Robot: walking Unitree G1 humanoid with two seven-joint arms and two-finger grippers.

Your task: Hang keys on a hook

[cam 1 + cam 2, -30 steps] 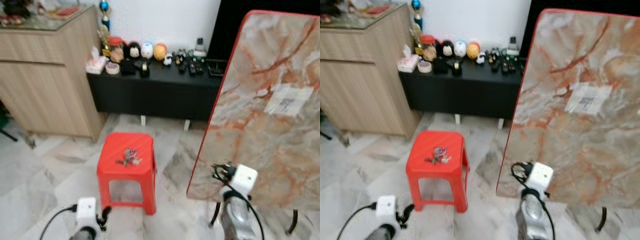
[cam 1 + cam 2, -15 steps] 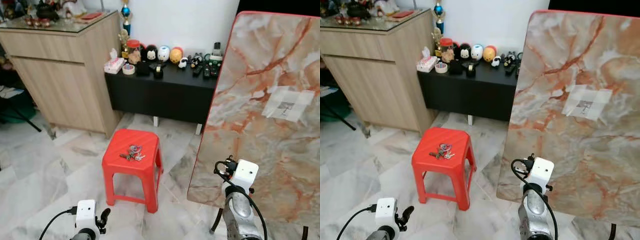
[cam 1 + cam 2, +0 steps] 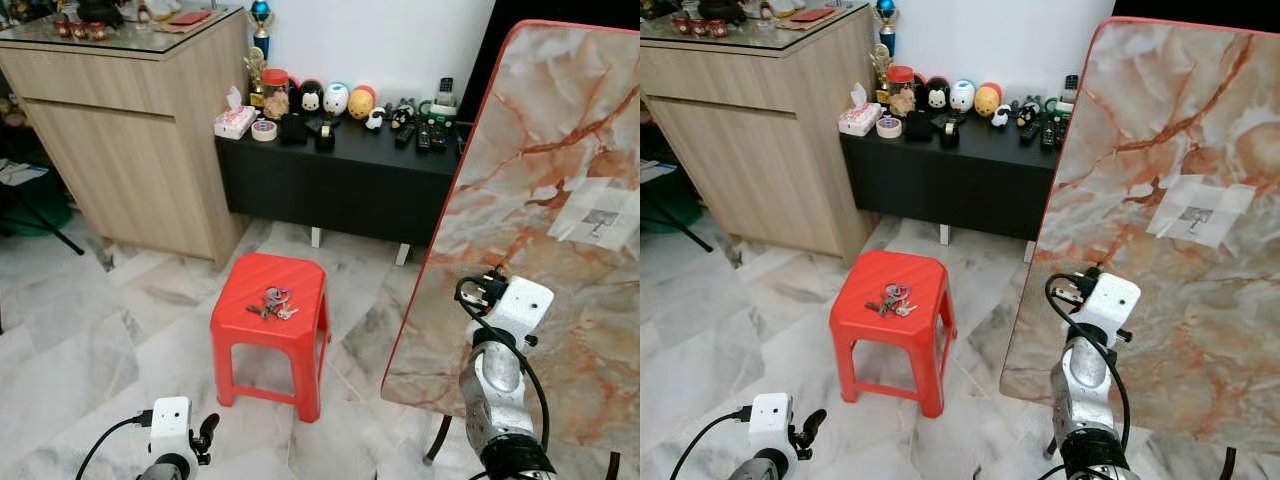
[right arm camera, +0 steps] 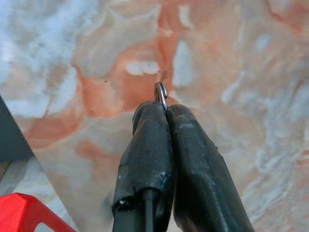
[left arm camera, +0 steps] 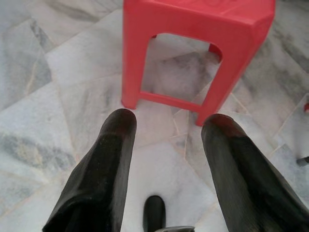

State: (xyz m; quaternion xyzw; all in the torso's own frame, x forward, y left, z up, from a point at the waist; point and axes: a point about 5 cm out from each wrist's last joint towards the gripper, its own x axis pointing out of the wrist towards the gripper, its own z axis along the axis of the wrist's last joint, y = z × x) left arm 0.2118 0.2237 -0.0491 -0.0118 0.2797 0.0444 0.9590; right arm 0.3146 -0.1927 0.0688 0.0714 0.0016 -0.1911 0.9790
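A bunch of keys (image 3: 272, 302) lies on top of a red plastic stool (image 3: 300, 335) on the marble floor. My left gripper (image 5: 168, 121) hangs low in front of the stool, open, with nothing between its fingers; it faces the stool's legs. My right arm (image 3: 497, 372) is raised at the right, in front of an upright marble-patterned tabletop (image 3: 560, 200). My right gripper (image 4: 163, 108) is shut on a small metal hook (image 4: 160, 92) that pokes out between its fingertips, close to the marble surface.
A wooden cabinet (image 3: 130, 130) stands at the back left. Beside it, a low black bench (image 3: 340, 180) carries small figurines, a tissue box and remotes. The tilted tabletop with its red edge blocks the right side. Open floor lies left of the stool.
The whole picture has shifted and sharpened, so the camera moved. My right wrist stands further right. The keys still lie on the stool.
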